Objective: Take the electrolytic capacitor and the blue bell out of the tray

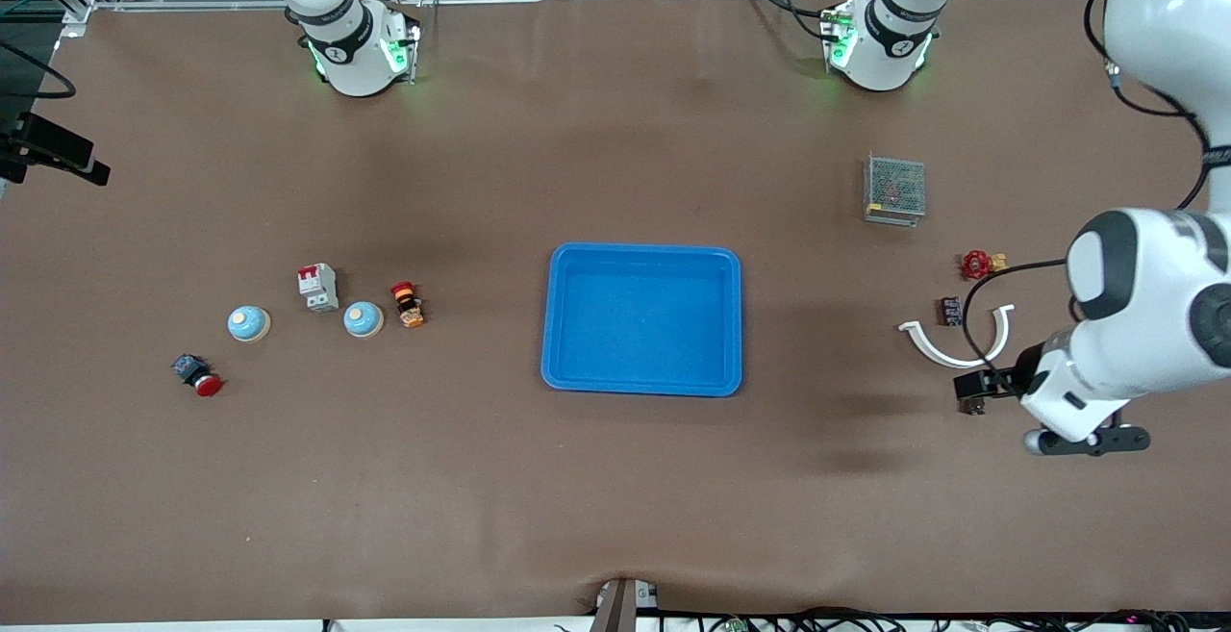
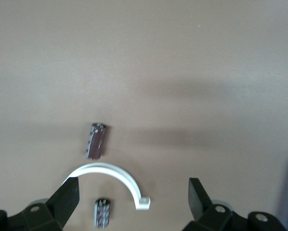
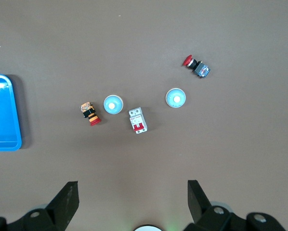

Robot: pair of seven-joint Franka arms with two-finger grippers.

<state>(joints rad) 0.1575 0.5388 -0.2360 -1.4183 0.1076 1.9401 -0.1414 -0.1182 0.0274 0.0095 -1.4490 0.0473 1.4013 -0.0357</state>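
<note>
The tray sits bare in the middle of the surface, so the job reads as essentially finished, and the hazards that remain lie in how the arms pull away. The left hand hangs open, jaws spread wide and gripping nothing, well above the left arm's end of the surface; well below its fingertips lie a white curved clip and two dark capacitors, one a little ahead of the hand and the other below the gap between its fingers, partly tucked inside the clip's arc. If that hand dips and sweeps sideways as it leaves, a finger could catch the clip and drag it, or nudge a capacitor; being cylinders on their sides, they would probably roll freely. Nearby, a red valve handle and a mesh-covered metal box are well clear of the hand. The right hand is likewise open and empty, held high and waiting, looking down at two blue bells, a white circuit breaker, an orange and black switch and a red push button, all resting apart from the tray. Its risk is smaller: only a needless descent among these closely set pieces would knock one.
</note>
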